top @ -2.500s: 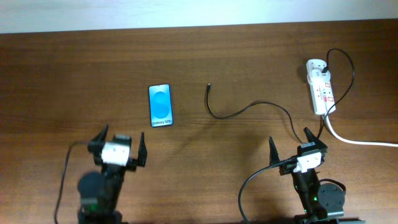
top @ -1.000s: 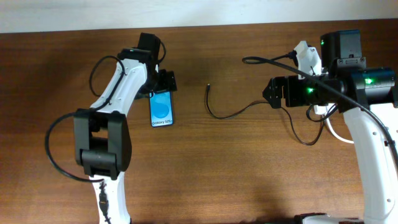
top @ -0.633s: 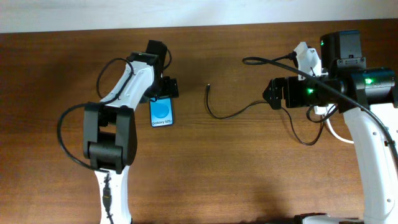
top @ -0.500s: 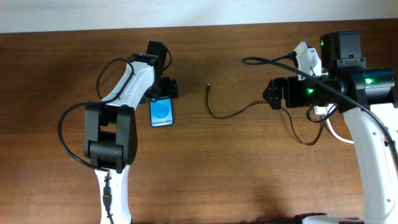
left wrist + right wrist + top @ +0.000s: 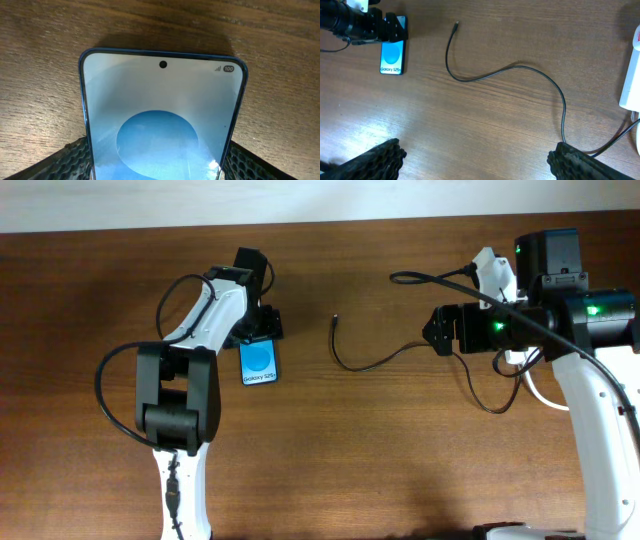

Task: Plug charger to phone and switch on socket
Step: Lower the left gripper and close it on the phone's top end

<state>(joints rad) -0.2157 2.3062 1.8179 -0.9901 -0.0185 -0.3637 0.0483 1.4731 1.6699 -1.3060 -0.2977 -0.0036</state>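
My left fingers flank the phone, clamped or not I cannot tell, right fingers spread wide, charger lying ahead of them.

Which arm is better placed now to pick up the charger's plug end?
Right. The right gripper hangs open above the charger, while the left gripper straddles the top end of the phone.

We see the phone with its top edge toward twelve o'clock. Our left gripper flanks it at five and seven.
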